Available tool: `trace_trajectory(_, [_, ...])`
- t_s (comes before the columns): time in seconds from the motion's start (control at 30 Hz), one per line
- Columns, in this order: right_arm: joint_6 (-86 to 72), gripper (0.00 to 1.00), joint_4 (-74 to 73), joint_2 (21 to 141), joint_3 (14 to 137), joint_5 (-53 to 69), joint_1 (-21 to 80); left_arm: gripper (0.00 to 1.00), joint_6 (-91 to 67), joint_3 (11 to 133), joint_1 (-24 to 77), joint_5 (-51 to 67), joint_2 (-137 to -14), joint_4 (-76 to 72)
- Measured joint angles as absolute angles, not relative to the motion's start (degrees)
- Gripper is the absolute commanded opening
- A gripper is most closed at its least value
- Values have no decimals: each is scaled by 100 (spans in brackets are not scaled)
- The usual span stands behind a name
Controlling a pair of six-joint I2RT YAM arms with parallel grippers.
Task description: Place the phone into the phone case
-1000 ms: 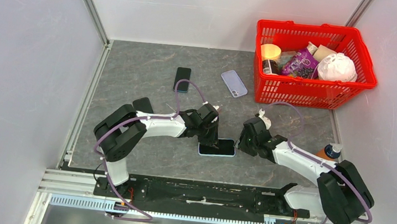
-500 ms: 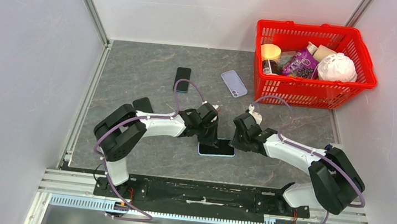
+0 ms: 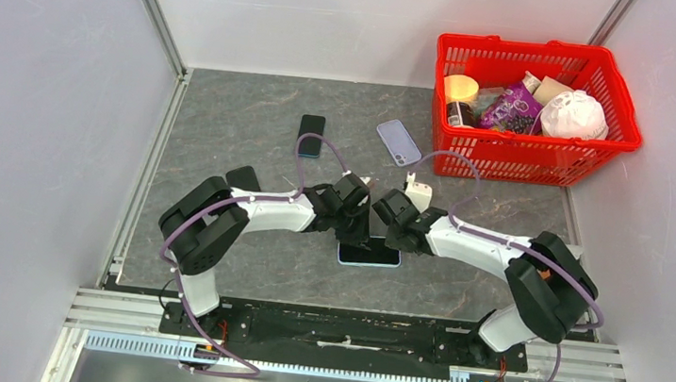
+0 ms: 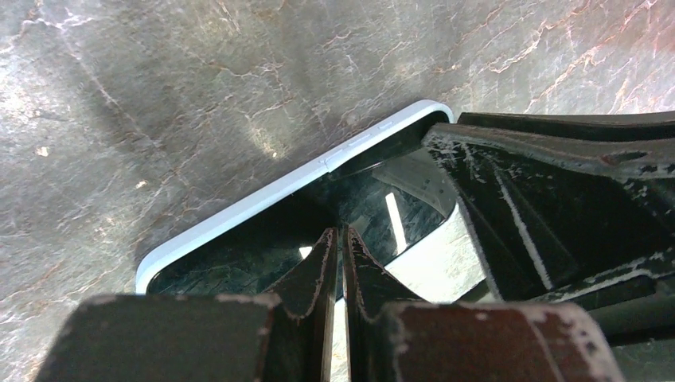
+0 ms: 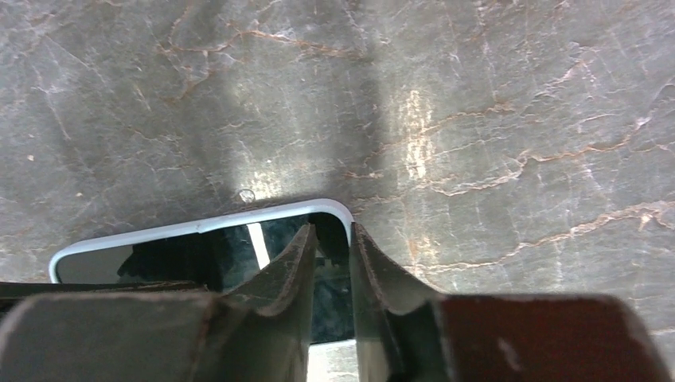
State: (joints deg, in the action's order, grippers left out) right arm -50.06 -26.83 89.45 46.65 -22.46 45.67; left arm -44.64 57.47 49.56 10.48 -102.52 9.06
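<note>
My left fingers (image 4: 306, 278) are clenched empty, tips on the phone (image 3: 369, 251) lying flat in the middle of the counter (image 3: 248, 106). My right fingers (image 5: 290, 263), slightly apart, hover over its corner. Farther back lie other phones (image 3: 399, 142), then a basket (image 3: 508, 157) in the far right corner.

White walls (image 3: 38, 122) enclose a grey (veined) tabletop (image 3: 228, 123).

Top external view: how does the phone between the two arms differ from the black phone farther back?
The near phone has a pale rim; the black phone shows none. The near phone lies crosswise, the black phone lengthwise. The left gripper and right gripper are down over the near phone; the black phone lies apart from both. Both lie flat on the table.
</note>
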Motion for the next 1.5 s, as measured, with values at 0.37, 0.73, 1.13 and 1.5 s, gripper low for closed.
trace_trajectory(0.37, [-5481,53,-1999,8224,3946,-1763,4598,13,-4401,5745,4814,991,-10193,1022])
trace_trajectory(0.73, [-5754,40,-1728,7850,3485,-1542,4506,13,-4394,5658,4797,952,-10132,978])
trace_trajectory(1.13, [-6169,17,-1887,8305,3750,-2383,5087,13,-4394,5651,4797,941,-10127,974])
trace_trajectory(1.5, [-6274,52,-1879,8324,3765,-2692,5323,13,-4394,5618,4779,930,-10099,969])
